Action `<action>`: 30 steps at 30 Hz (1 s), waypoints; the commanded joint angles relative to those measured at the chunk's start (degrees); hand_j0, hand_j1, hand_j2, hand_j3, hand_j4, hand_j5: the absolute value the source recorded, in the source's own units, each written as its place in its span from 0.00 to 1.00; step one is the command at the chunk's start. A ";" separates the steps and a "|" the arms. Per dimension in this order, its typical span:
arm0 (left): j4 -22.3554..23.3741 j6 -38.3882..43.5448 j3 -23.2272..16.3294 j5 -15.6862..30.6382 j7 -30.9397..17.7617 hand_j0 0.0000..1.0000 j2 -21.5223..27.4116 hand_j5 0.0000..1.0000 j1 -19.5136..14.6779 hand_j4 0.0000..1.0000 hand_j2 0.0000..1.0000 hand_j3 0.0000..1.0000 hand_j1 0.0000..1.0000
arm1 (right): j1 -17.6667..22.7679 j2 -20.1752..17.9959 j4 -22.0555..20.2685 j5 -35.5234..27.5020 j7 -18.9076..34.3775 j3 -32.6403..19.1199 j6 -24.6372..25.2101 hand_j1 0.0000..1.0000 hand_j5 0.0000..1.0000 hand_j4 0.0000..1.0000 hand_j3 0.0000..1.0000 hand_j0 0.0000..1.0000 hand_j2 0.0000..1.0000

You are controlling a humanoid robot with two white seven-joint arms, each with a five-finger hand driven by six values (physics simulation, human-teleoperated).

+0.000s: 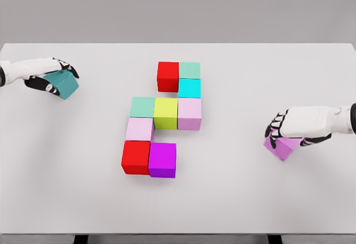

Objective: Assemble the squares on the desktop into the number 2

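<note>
Several coloured cubes stand joined on the white table [250,199]. A red cube [168,76] and a mint cube [189,70] form the top row, with a cyan cube [189,88] below the mint one. The middle row is a teal-green cube [143,107], a yellow-green cube [166,113] and a pale pink cube [189,113]. Below sit a pale pink cube [139,129], a red cube [136,157] and a magenta cube [162,159]. My left hand [53,76] grips a teal cube [65,84] at the far left. My right hand [286,130] grips a violet cube [282,146] at the right.
The table's front edge runs along the bottom of the view, with dark legs below it. A grey wall stands behind the table's far edge.
</note>
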 commanded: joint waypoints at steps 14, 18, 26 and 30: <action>-9.11 0.02 0.32 3.88 -0.39 0.42 -0.03 0.42 0.26 0.42 0.42 0.42 0.42 | -4.57 4.22 -2.81 -0.64 -0.01 0.15 0.11 0.49 0.49 0.49 0.49 0.49 0.49; -9.99 0.02 0.15 4.84 -0.39 0.42 -0.03 0.42 0.26 0.42 0.42 0.42 0.42 | -4.57 4.31 -4.13 -0.64 -0.01 0.24 0.11 0.48 0.48 0.48 0.48 0.48 0.48; -14.03 0.02 -0.20 8.00 -0.39 0.42 -1.26 0.42 0.53 0.42 0.42 0.42 0.42 | -7.03 7.56 -4.74 -0.72 -0.01 0.68 0.11 0.47 0.47 0.47 0.47 0.47 0.47; -15.26 0.02 -0.20 8.36 -0.37 0.43 -1.70 0.43 1.23 0.43 0.43 0.43 0.43 | -10.20 10.81 -4.74 -0.72 -0.01 5.07 0.11 0.47 0.47 0.47 0.47 0.47 0.47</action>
